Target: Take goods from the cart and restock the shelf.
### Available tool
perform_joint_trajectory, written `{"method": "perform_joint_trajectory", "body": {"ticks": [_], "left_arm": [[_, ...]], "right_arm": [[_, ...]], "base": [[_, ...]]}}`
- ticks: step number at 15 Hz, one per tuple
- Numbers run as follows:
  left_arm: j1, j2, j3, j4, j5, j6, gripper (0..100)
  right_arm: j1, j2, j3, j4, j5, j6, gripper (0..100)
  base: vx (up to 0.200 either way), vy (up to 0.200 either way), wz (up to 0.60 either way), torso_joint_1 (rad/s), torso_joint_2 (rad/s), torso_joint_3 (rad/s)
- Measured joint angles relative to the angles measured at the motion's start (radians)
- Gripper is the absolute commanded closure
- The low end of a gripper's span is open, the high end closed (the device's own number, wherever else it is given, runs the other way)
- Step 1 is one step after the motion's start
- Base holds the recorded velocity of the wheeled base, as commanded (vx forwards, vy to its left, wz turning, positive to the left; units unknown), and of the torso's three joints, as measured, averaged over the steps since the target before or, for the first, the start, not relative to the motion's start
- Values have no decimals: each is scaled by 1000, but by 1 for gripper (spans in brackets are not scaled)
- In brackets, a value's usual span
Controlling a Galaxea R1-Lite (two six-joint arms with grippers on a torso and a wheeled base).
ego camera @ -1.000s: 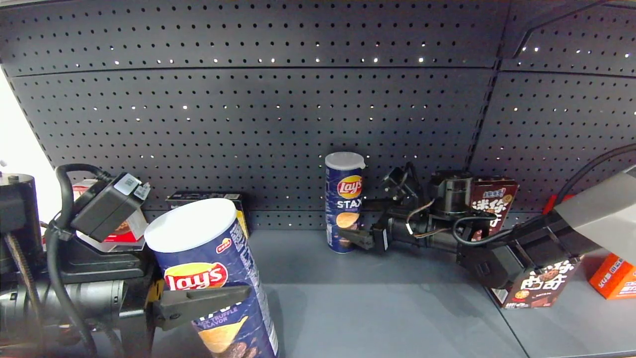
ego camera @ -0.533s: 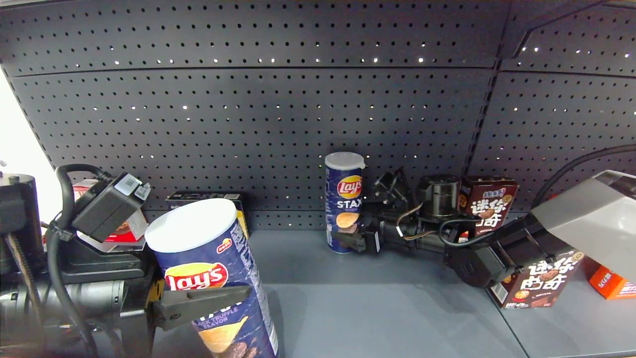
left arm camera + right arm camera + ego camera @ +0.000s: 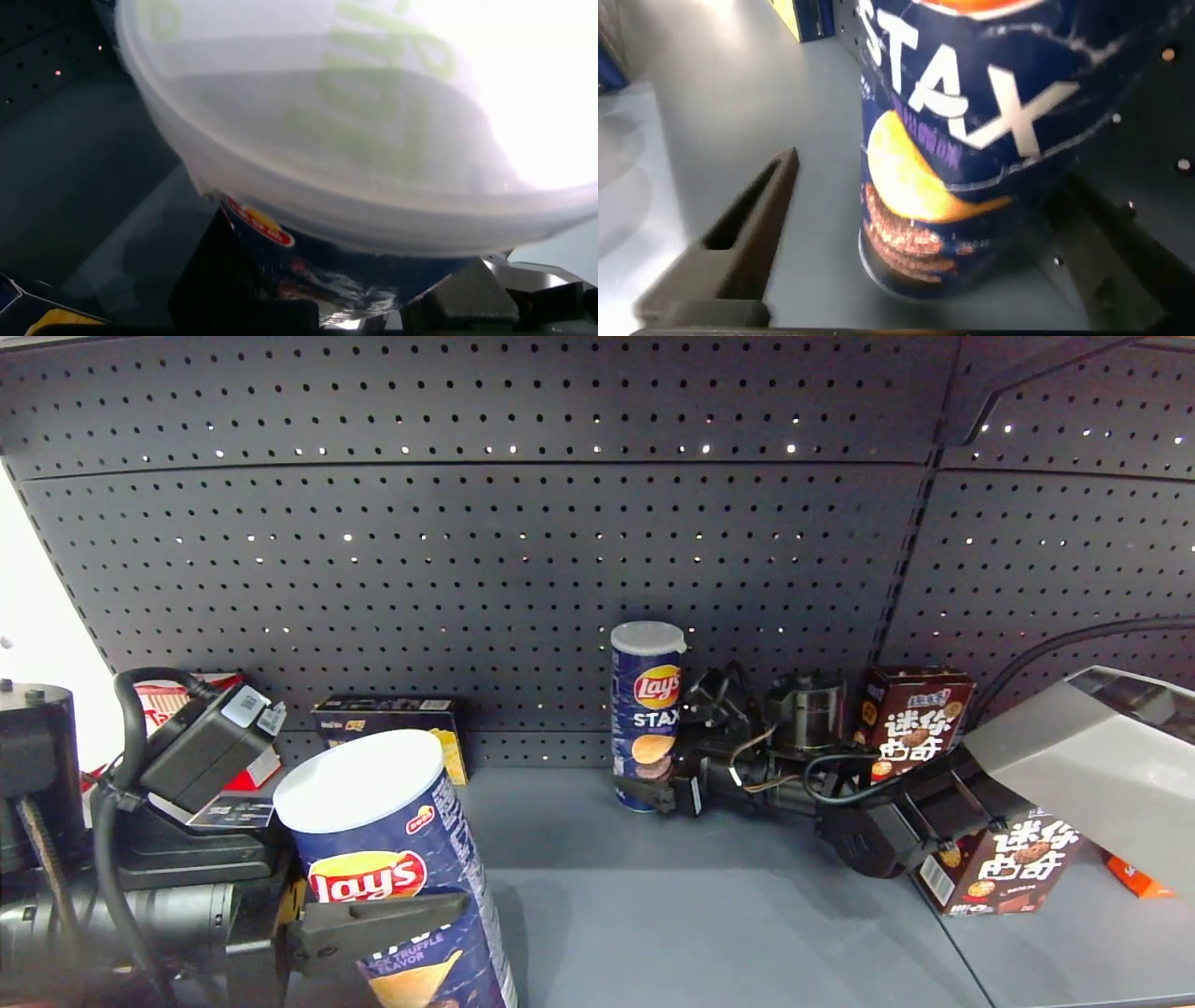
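right tool [image 3: 644,786] is spread around the chips can [image 3: 646,709] at the shelf [image 3: 709,915] back edge, left tool [image 3: 401,907] pinches a second can [image 3: 373,821], I'd keep it centred and slow

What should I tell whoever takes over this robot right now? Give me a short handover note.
Grippers: the left gripper is shut on a chip can at the front left of the shelf, roughly upright, base out of view. The right gripper is open, one finger each side of the second can, which stands upright by the back panel.
Done: the second can is on the shelf.
Left: likely close the right gripper on the second can without tipping it, and keep hold of the other chip can.
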Motion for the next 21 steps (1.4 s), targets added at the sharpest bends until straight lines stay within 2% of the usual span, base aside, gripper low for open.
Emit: {"method": "perform_joint_trajectory", "body": {"ticks": [6,11,17,21], "left_arm": [[-1,0,2,0,1,1,100],[-2,-3,0,0,1,1,100],[-10,-19,2,4,4,0,100],[-10,-34,1,10,6,-1,100]], "right_arm": [[10,3,8,-2,-9,0,100],[44,-89,152,-16,-63,0,100],[123,-295,414,-19,-145,12,100],[149,-401,500,-23,-160,35,100]], "base": [[0,0,0,0,0,0],[0,0,0,0,0,0],[0,0,0,0,0,0],[0,0,0,0,0,0]]}}
